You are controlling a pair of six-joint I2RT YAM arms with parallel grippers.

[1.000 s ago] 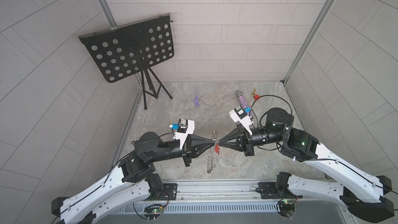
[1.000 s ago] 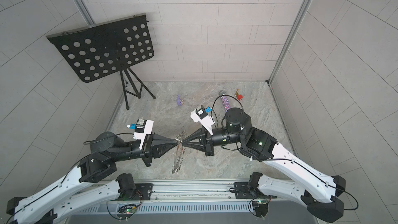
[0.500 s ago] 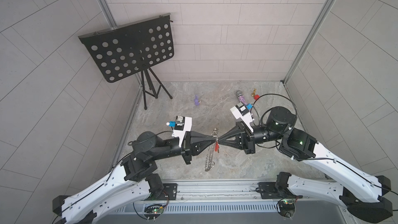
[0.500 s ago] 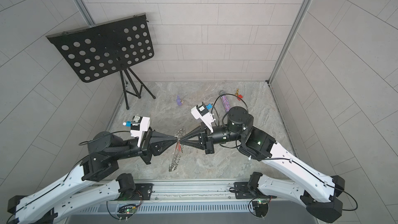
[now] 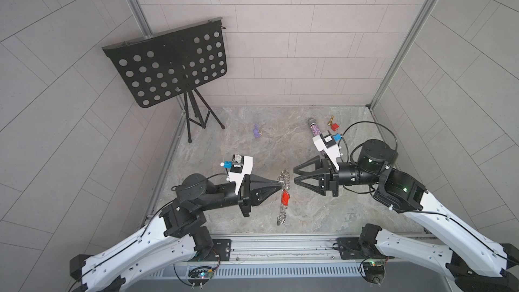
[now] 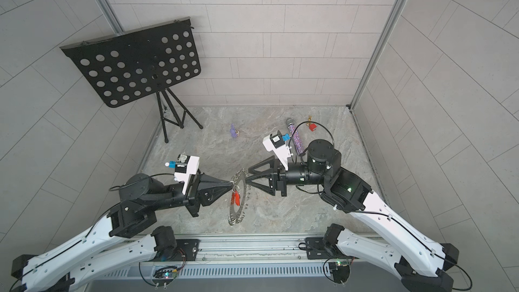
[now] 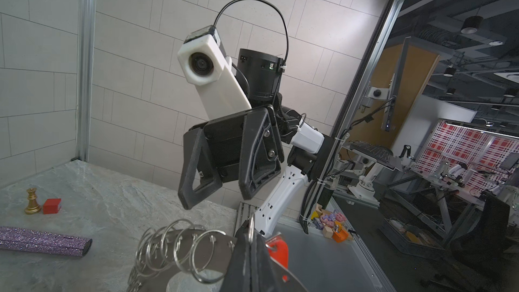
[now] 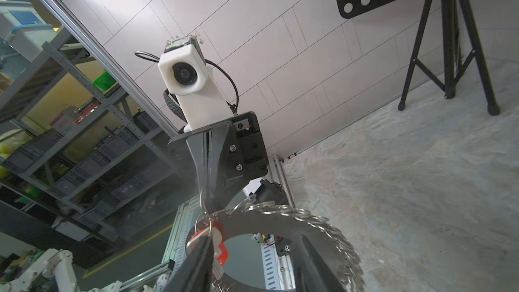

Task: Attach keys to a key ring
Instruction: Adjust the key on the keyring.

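Grey marbled stone surface (image 5: 252,147), with a black perforated music stand (image 5: 168,71) at its far corner, carries two arms meeting nose to nose. The left end effector (image 5: 279,183) is pinched tight on the rim of the large flat grey metal key ring fringed with wire loops (image 8: 280,226), holding it on edge above the surface. The right end effector (image 5: 295,176) sits just beside the ring's upper rim, jaws apart and gripping nothing. The small silver key with a red plastic tag (image 5: 285,198) hangs at the rim beside the left tip, apparently threaded on a loop already. The attaching step is not finished yet, so the next move calls for bringing the right gripper back in to the left fingertips and closing it at the ring and key. A purple glitter microphone (image 5: 316,130), a small purple figure (image 5: 257,132), a red cube (image 5: 334,127) and a gold chess piece (image 5: 331,120) lie well apart, obstructing nothing.
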